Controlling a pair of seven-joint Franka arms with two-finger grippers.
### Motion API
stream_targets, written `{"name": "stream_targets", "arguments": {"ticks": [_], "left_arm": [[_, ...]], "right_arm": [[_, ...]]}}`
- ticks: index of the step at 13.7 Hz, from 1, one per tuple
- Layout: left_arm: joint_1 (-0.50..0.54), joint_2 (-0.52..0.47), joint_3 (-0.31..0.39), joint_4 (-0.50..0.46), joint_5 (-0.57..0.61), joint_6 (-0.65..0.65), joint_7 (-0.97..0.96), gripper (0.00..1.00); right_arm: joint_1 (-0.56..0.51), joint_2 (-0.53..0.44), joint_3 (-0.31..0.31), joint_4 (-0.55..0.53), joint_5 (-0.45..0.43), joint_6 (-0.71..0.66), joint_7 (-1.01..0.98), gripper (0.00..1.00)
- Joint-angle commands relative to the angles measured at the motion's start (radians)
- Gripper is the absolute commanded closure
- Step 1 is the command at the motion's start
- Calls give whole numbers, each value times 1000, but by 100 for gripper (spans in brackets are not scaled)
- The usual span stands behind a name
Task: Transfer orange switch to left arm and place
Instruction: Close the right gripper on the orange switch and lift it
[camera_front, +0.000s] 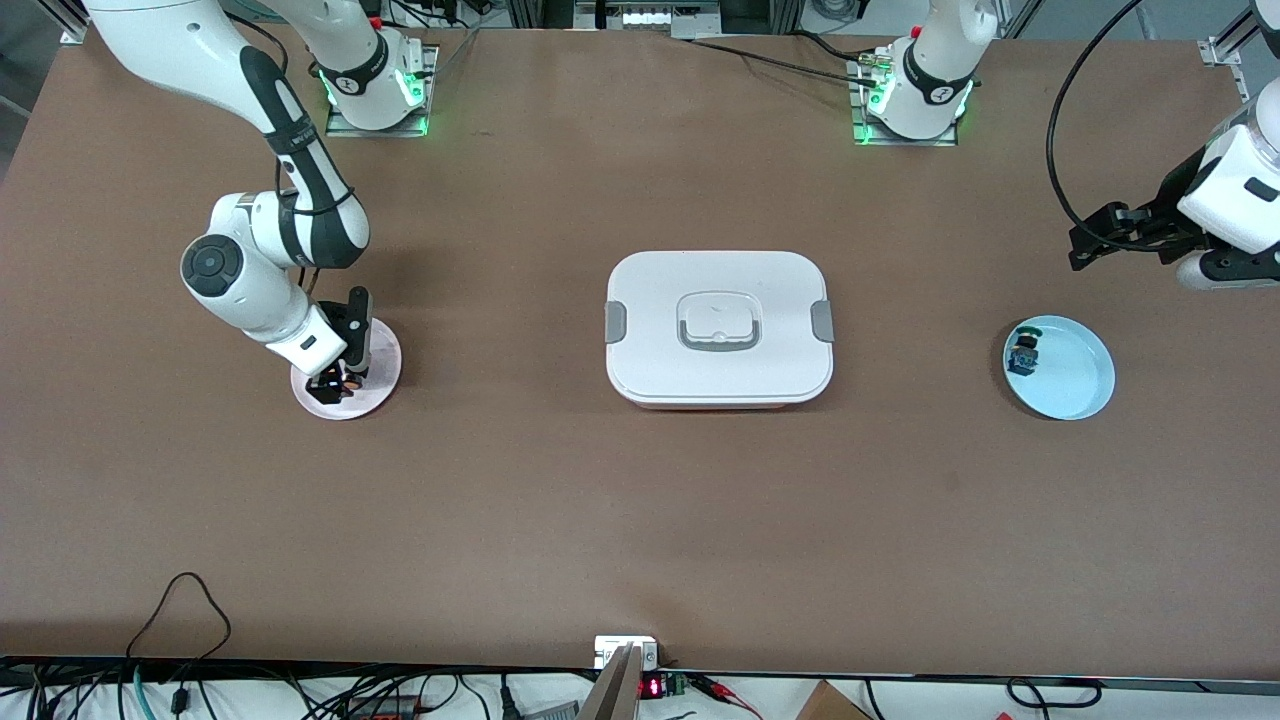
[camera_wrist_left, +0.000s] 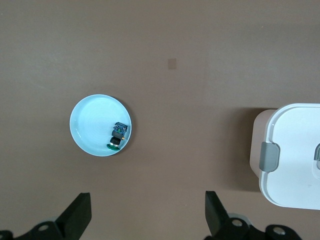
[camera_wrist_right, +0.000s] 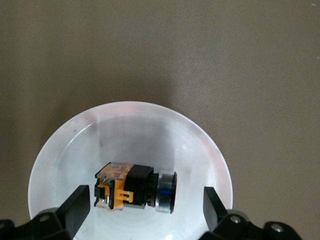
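Note:
The orange switch (camera_front: 345, 383) lies on its side in the pink plate (camera_front: 385, 360) at the right arm's end of the table. In the right wrist view the switch (camera_wrist_right: 135, 189) shows an orange and black body with a metal-ringed cap, lying on the plate (camera_wrist_right: 140, 130). My right gripper (camera_front: 338, 385) is down in the plate, open, with one finger on each side of the switch (camera_wrist_right: 146, 200). My left gripper (camera_front: 1090, 245) is open and empty (camera_wrist_left: 147, 202), held up over the table at the left arm's end. The white box (camera_front: 718, 325) stands mid-table.
A blue plate (camera_front: 1075, 375) at the left arm's end holds a small blue-bodied switch with a green cap (camera_front: 1024, 350). Both show in the left wrist view, the plate (camera_wrist_left: 92, 125) and the switch (camera_wrist_left: 117, 135), beside the box's end (camera_wrist_left: 295, 155).

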Motion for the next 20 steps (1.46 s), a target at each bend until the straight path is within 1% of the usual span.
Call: {"name": "stream_targets", "arguments": {"ticks": [1,4,9,11,12,13,14,15,16,20], "left_arm": [[-4,15,3,32,0,-22,-13,0],[-3,15,3,32,0,-22,-13,0],[-3,15,3,32,0,-22,-13,0],[-3,15,3,32,0,-22,-13,0],[-3,15,3,32,0,-22,-13,0],[-3,15,3,33,0,-22,-13,0],[-3,15,3,32,0,-22,-13,0],[-3,15,3,33,0,-22,-13,0],[-3,15,3,32,0,-22,-13,0],[-3,15,3,33,0,-22,-13,0]], "right_arm": [[-5,-3,6,-47,19,74,-20,0],[-5,17,6,-62,19,124,-20,0],[-5,28,8,-68,19,144,-20,0],[-5,28,8,-70,19,145,-20,3],[-5,28,8,-70,17,145,-20,8],[-5,26,8,-68,17,145,-20,41],[-5,22,8,-68,19,145,-18,82],[-7,20,8,-68,17,144,-18,97],[-7,19,8,-68,17,144,-20,100],[-5,8,8,-67,17,138,-20,100]]}}
